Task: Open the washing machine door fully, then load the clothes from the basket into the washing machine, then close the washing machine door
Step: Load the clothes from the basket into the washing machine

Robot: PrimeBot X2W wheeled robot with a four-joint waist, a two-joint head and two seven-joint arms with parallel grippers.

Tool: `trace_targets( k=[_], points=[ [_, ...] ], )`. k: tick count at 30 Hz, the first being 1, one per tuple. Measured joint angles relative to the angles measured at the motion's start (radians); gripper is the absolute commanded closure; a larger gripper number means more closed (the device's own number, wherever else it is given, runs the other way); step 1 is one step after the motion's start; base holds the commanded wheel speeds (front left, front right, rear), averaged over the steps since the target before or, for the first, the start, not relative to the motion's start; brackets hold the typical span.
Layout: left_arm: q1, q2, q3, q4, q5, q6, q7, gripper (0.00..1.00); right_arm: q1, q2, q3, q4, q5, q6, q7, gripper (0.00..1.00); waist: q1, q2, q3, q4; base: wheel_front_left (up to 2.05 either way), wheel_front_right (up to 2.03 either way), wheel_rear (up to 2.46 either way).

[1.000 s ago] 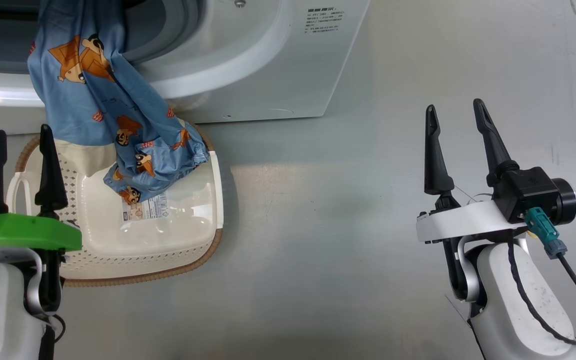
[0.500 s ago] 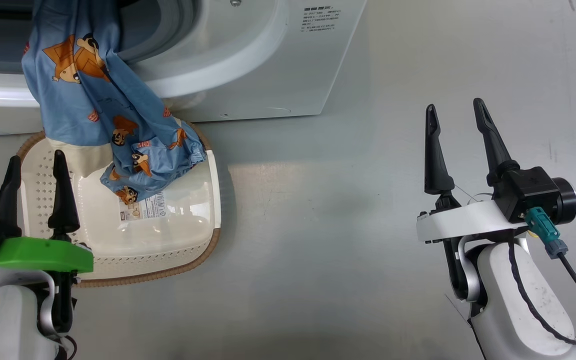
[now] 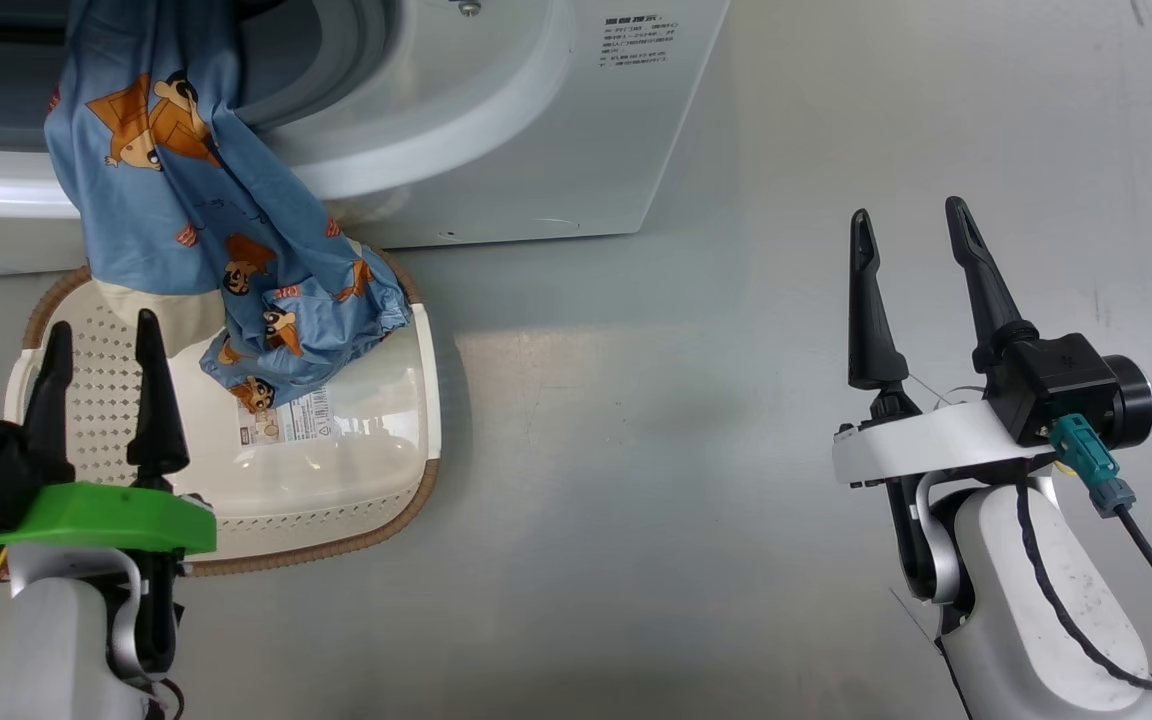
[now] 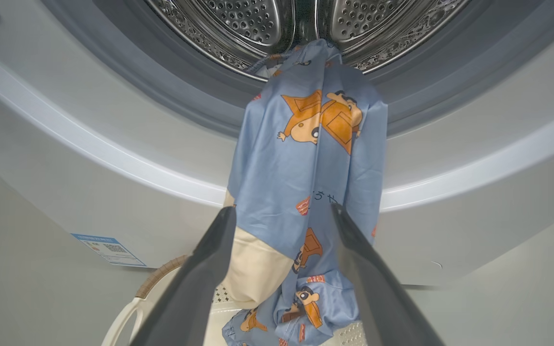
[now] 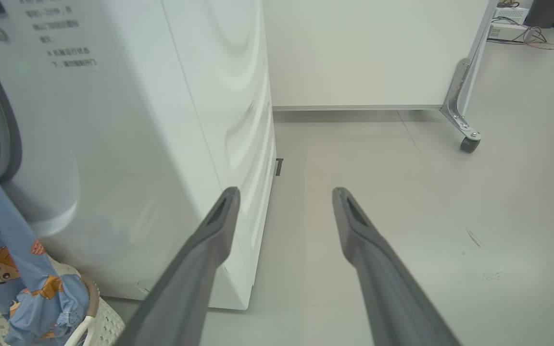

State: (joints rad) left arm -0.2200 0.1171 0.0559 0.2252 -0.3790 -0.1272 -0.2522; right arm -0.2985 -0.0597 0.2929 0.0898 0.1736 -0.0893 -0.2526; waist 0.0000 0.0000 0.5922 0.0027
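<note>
The clothes drape from the washing machine's mouth into the basket at its foot, likely why the left gripper hovers spread before it; the right gripper, also spread, idles beside the machine.

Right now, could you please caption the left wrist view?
Open left claw facing blue cartoon-print clothes hanging out of the washing machine into the basket.

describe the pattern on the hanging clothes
The clothes are light blue with orange cartoon figures and a cream part; left wrist view shows it best.
</note>
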Motion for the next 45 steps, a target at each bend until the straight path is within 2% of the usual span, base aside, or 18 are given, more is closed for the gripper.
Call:
trace_targets(
  k=[18, 45],
  points=[
    [0.003, -0.011, -0.153, 0.118, 0.016, 0.0, 0.0, 0.0, 0.0, 0.0, 0.008, 0.001, 0.0, 0.0, 0.0, 0.0, 0.0, 0.0, 0.016, -0.015, 0.0, 0.0, 0.0],
    [-0.209, 0.031, -0.233, 0.353, -0.044, 0.0, 0.0, 0.0, -0.017, 0.0, 0.016, -0.037, -0.03, -0.01, 0.0, 0.0, 0.0, 0.0, 0.176, -0.036, 0.0, 0.0, 0.0]
  ],
)
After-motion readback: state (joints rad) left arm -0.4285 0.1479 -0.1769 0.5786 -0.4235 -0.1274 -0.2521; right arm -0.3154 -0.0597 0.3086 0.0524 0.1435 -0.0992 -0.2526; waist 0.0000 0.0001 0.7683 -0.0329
